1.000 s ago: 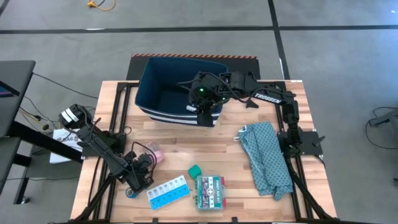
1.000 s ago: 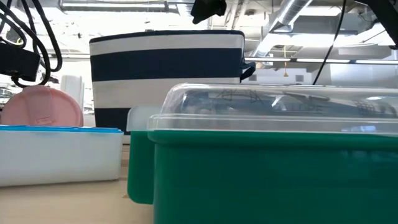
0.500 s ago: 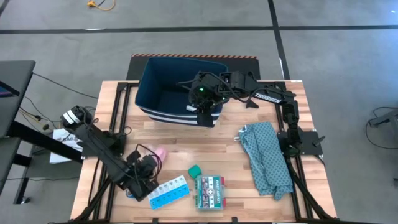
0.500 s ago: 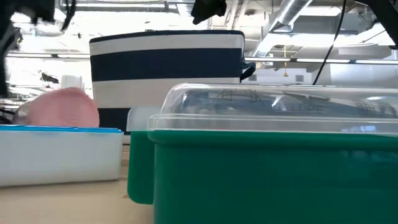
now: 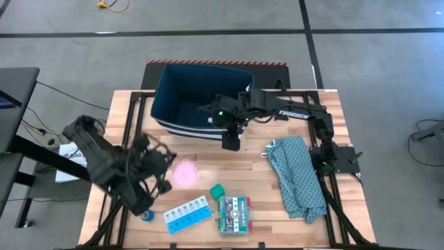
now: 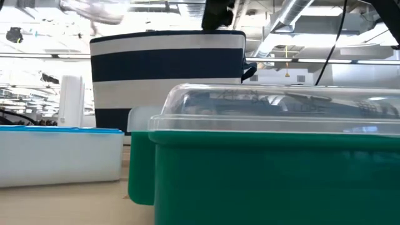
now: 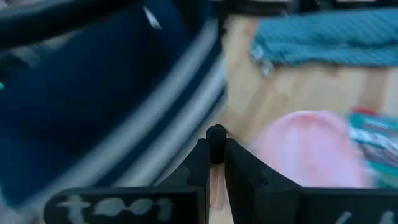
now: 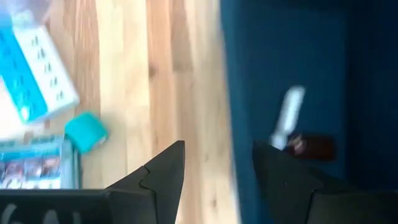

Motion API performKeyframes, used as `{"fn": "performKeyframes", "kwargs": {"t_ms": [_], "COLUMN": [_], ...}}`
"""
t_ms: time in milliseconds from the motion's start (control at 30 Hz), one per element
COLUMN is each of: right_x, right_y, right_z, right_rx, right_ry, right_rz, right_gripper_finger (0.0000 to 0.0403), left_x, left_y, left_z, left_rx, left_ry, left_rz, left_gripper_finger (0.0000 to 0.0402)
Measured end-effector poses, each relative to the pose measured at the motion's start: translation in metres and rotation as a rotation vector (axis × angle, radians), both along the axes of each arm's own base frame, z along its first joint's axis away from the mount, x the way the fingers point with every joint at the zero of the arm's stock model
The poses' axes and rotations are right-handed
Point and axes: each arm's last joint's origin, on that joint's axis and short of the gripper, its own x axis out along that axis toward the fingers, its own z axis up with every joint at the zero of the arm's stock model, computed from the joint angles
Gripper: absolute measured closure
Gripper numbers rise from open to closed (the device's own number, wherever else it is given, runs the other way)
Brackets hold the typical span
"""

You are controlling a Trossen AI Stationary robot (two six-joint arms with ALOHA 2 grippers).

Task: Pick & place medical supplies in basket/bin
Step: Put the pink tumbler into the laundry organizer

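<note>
Partly done: navy bin (image 5: 198, 97) holds a white item and a dark item; pill organizer (image 5: 187, 214), green-red box (image 5: 234, 214) and teal bit (image 5: 217, 190) remain on bench (image 5: 257, 167); left gripper (image 7: 216, 152) jaws pressed together, holding pink roll up, right gripper (image 5: 231, 141) jaws spread.

Grey floor (image 5: 69, 48), dark seams; ceiling pipes (image 6: 300, 12) overhead.

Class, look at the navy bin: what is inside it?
Inside the navy bin, the right wrist view shows a small white piece beside a dark reddish item. From above, the right arm covers the bin's near corner.
</note>
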Motion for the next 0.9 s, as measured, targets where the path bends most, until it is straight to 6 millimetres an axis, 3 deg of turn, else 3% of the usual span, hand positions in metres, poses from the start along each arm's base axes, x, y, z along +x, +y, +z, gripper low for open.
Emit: {"fn": "performKeyframes", "kwargs": {"t_ms": [233,467,600,900], "right_x": [0.004,0.005,0.004,0.002], "right_y": [0.02,0.042,0.046,0.018], "right_z": [-0.03,-0.033,-0.029,0.005], "right_rx": [0.083,0.105,0.1,0.087], "right_ry": [0.091,0.096,0.081,-0.048], "right_rz": [-0.028,-0.014,0.005,0.01], "right_gripper_finger": [0.0221,0.0222,0.0218,0.0223], "left_x": [0.002,0.002,0.008,0.037], "left_y": [0.049,0.115,0.145,0.192], "left_z": [0.059,0.093,0.095,0.083], "left_rx": [0.217,0.308,0.245,0.184], "left_ry": [-0.053,0.038,0.112,0.158], "left_rz": [0.036,0.207,0.233,0.144], "left_gripper_finger": [0.0393,0.0393,0.0393,0.0392]}}
